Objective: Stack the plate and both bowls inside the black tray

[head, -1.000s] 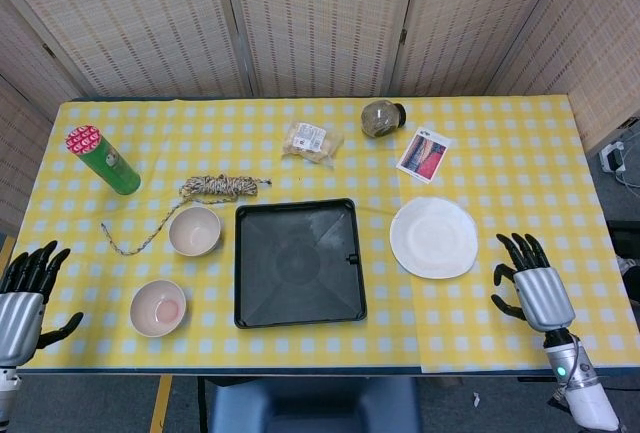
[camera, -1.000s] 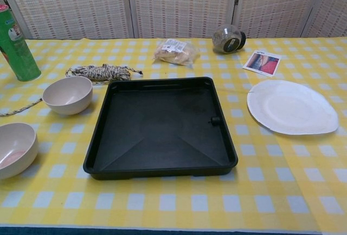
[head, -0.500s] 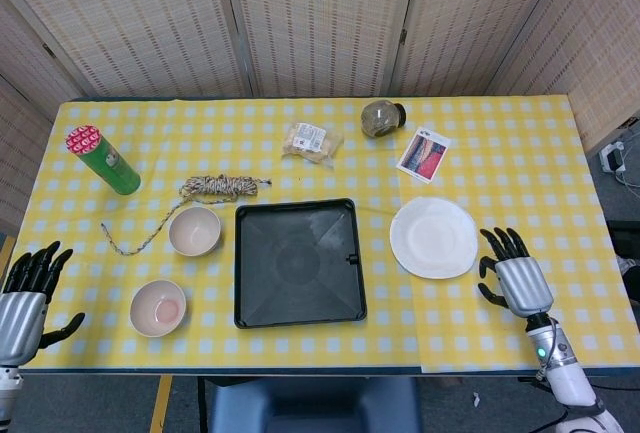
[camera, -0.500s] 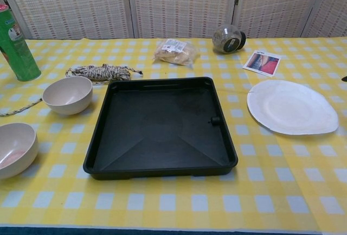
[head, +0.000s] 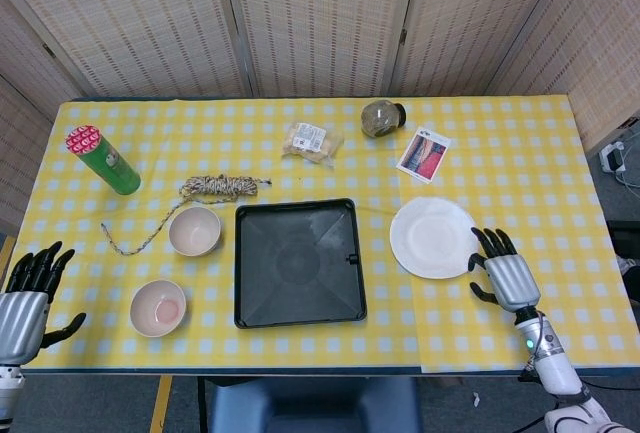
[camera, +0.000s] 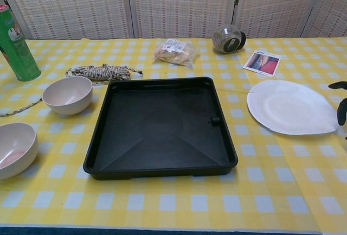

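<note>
Right hand (head: 505, 275) low in the right of the head view, fingers spread and holding nothing, fingertips just beside the right rim of the white plate (head: 433, 238); whether touching cannot be told. In the chest view only dark fingertips (camera: 341, 111) at the right edge. Left hand (head: 25, 298) at the lower left corner, likewise released and empty, well apart from everything.

Black tray (head: 297, 263) at centre, nothing in it. Plate flat on the checked cloth to its right, near but apart. One cream bowl (head: 194, 230) just left of the tray, a second bowl (head: 157, 308) lower left, with a pinkish patch inside. Nothing stacked yet.

Risks, as judged from here:
- Plate lying flush on cloth, so little edge to get under; likely to skate toward the tray instead of lifting, or to drag and wrinkle the cloth.
- Thin rim pinched from one side may tip and slip on the way over.
- Tray's raised wall could catch a low-carried plate.
- Rope (head: 218, 188) trailing close by the upper bowl could snag a reaching left hand.
</note>
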